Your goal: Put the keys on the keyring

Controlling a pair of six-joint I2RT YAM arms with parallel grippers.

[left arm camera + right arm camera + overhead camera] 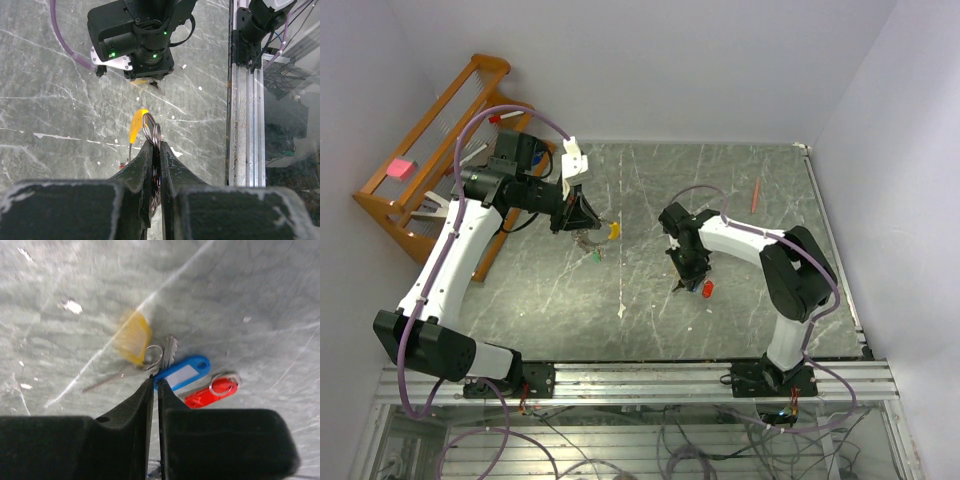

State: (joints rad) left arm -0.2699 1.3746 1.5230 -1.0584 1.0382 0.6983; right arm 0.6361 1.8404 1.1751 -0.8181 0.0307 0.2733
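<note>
My left gripper (582, 216) (156, 146) is shut on the keyring (152, 131), a stack of silvery wire loops carrying a yellow banana-shaped piece (613, 230) (137, 125), held above the table's left middle. A green key (596, 257) lies just below it. Right of centre, my right gripper (682, 283) (154, 383) is down at the table, its tips closed on the near end of the blue key (182, 374). A red key (707, 289) (212, 394) lies to its right. A blurred yellow key (132, 338) with a small ring and a metal blade lies just ahead.
A wooden rack (430, 150) leans at the back left with a pink item (399, 168) on it. An orange-red pencil (756, 195) lies at the back right. An aluminium rail (640, 378) runs along the near edge.
</note>
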